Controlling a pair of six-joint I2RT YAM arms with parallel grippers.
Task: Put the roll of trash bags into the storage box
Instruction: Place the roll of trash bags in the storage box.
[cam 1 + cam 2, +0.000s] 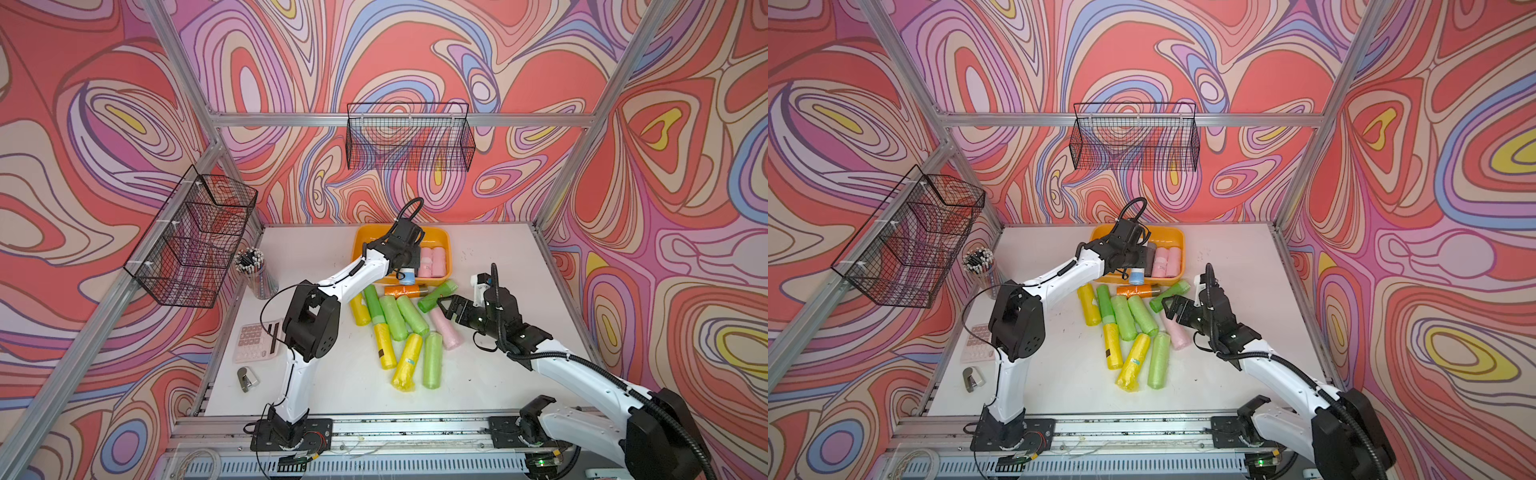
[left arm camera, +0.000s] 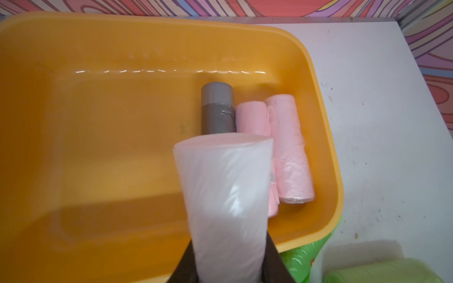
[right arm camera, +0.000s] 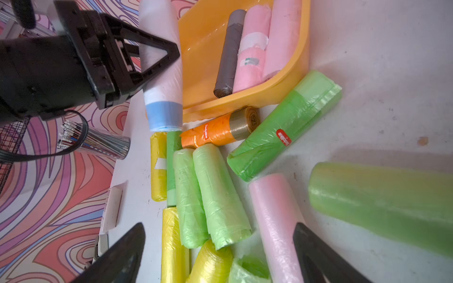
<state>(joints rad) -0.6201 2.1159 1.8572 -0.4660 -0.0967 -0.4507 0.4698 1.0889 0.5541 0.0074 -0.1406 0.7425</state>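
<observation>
While over glossy orange storage box, crinkly white cyl. roll.

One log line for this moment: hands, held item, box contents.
left hand: shut on white roll, partly over box | right hand: open, over loose rolls | box: grey roll, two pink rolls

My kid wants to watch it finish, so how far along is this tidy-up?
Done: one grey roll and two pink rolls lie in the storage box. In hand: the left jaws are shut on a white roll, partly over the box. Left: about ten loose rolls on the table in front of the box; the right jaws stand open over a pink one.
</observation>
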